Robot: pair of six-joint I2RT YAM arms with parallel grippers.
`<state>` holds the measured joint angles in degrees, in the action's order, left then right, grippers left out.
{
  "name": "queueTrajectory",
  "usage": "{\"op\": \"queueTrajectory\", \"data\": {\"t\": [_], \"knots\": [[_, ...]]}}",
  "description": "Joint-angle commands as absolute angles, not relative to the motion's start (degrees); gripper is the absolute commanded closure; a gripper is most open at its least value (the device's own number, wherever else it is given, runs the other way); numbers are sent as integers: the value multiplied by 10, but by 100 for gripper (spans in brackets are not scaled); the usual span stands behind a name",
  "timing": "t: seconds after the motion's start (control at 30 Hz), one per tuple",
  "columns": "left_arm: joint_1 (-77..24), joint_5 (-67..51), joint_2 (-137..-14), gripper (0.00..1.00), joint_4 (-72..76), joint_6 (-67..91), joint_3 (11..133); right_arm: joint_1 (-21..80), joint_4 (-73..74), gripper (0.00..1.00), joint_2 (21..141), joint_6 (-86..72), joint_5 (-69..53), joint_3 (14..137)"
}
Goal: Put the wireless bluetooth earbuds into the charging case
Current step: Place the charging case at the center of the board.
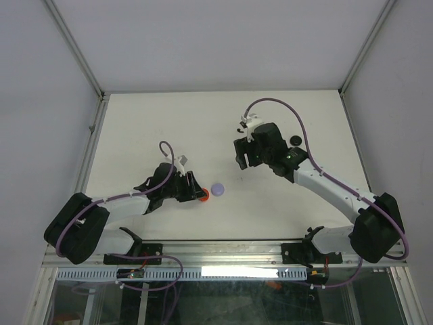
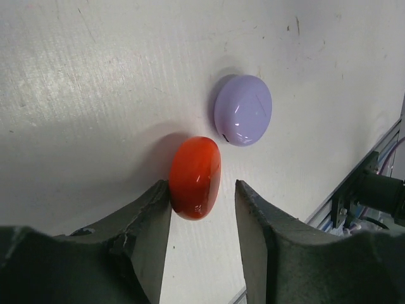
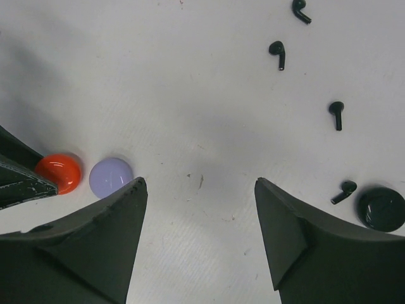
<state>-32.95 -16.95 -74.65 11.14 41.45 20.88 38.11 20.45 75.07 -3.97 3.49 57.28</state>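
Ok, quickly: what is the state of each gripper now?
Left gripper: open, jaws on either side of the red case, not clamping it.
Right gripper: open, holding nothing.

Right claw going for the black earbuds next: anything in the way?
Nothing visible. The right claw is open over the table; four black earbuds lie loose to its view's right, one beside the black case.
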Motion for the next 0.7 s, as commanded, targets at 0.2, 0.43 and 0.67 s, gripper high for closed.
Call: {"op": "queueTrajectory", "data": {"t": [0.2, 0.43, 0.67], "knots": [[-329, -146, -751, 39, 37, 408, 265, 355, 198, 27, 739, -31, 99, 573], [-327, -58, -650, 19, -74, 361, 294, 304, 233, 27, 762, -48, 104, 580], [-327, 21, -567, 1, -189, 273, 374, 224, 265, 26, 797, -82, 99, 584]]}}
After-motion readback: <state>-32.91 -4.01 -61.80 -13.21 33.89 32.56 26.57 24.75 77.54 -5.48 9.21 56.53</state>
